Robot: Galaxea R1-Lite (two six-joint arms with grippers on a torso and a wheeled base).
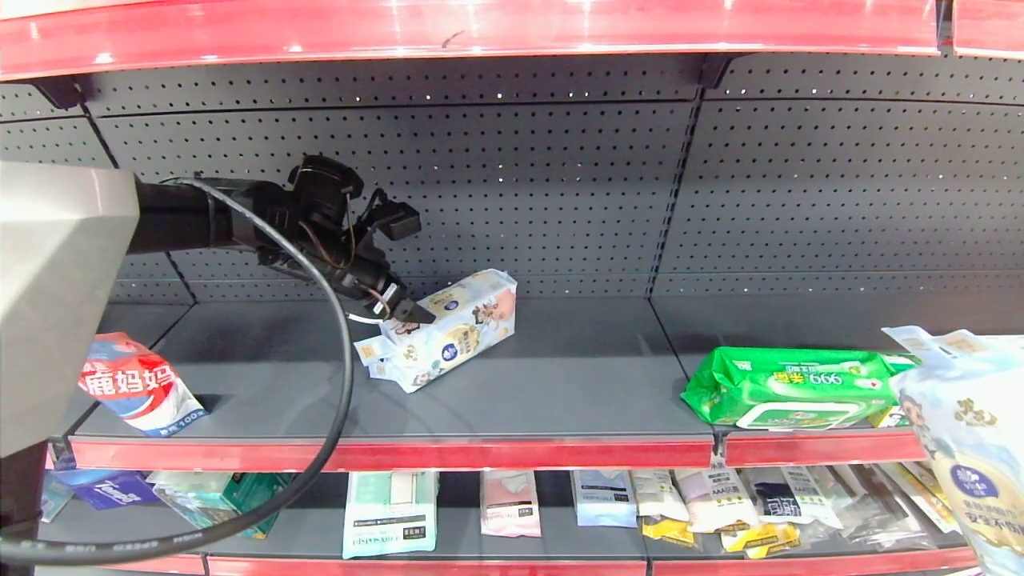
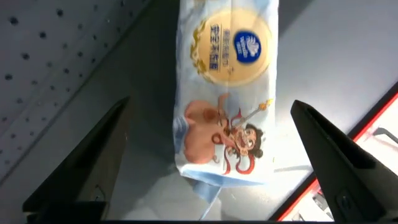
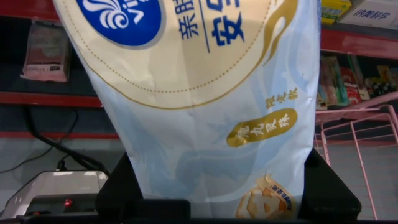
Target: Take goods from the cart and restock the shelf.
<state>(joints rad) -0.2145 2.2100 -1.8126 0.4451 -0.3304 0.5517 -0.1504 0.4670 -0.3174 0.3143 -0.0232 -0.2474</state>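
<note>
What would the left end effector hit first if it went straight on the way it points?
The cartoon-printed soft pack lying on the grey shelf; it sits dead ahead between the left end effector's open fingers. Contact looks near, though depth is unclear.

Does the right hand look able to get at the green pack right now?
Probably not yet: the right hand is shut on a white pack. The green pack lies uncovered at the shelf front edge, so only that load hinders.
</note>
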